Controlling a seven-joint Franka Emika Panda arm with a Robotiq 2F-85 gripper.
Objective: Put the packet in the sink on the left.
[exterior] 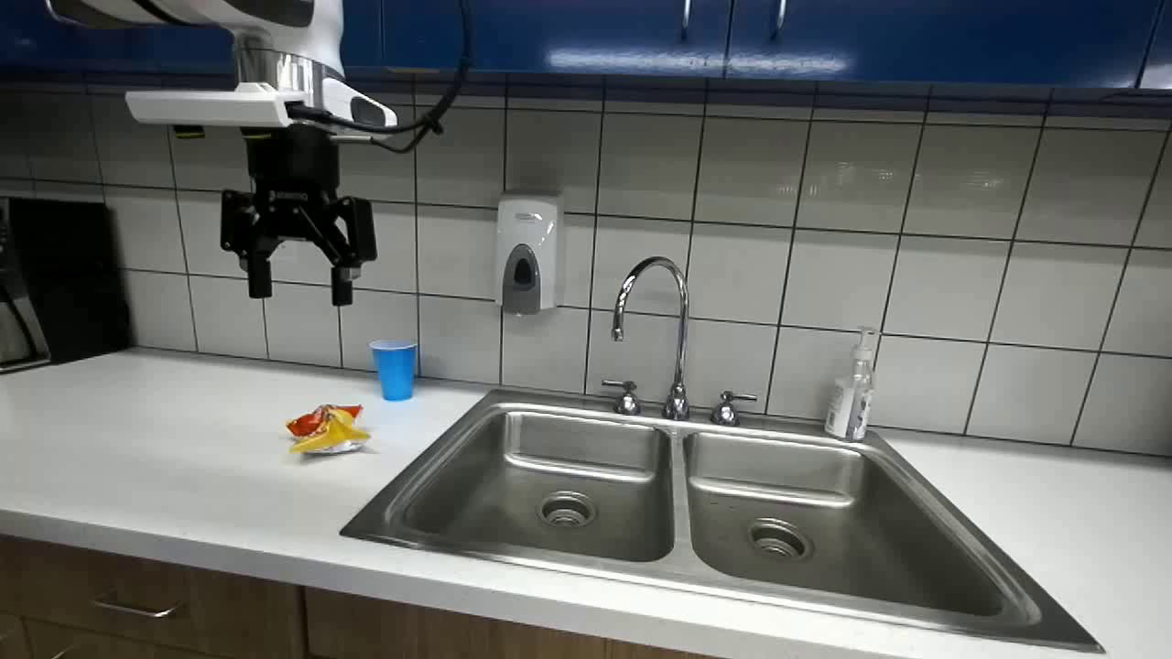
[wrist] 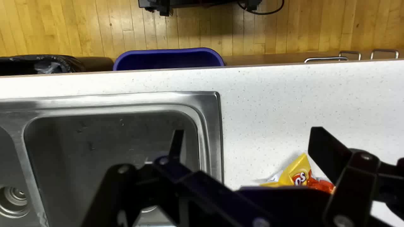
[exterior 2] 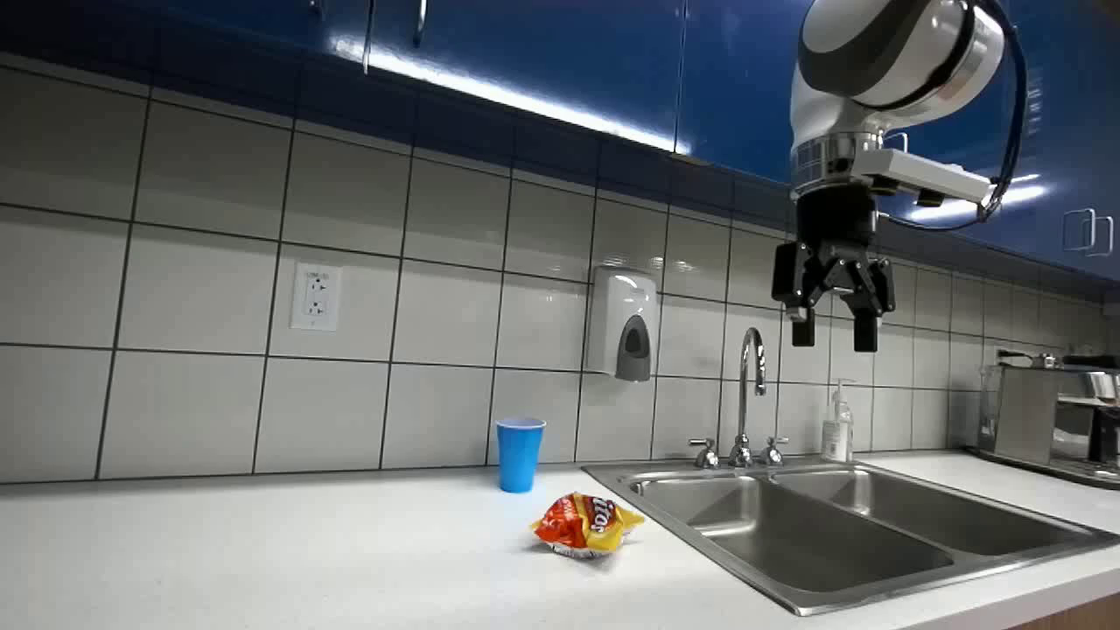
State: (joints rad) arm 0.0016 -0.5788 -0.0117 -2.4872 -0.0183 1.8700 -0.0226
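Observation:
The packet (exterior: pixel 328 432) is a crumpled red and yellow snack bag. It lies on the white counter left of the sink in an exterior view, and it also shows in an exterior view (exterior 2: pixel 584 525). In the wrist view the packet (wrist: pixel 293 173) is partly hidden behind my gripper's parts. The left basin (exterior: pixel 485 508) of the steel double sink holds nothing that I see; it also shows in the wrist view (wrist: pixel 110 142). My gripper (exterior: pixel 300 295) hangs high above the counter, fingers down, open with nothing between them. It also shows in an exterior view (exterior 2: pixel 834 341).
A blue cup (exterior: pixel 395 371) stands behind the packet near the tiled wall. A tall faucet (exterior: pixel 679 357) rises behind the sink, with a soap bottle (exterior: pixel 851 394) at the back right. A dispenser (exterior: pixel 528 256) hangs on the wall. Blue cabinets (exterior: pixel 595 37) are overhead.

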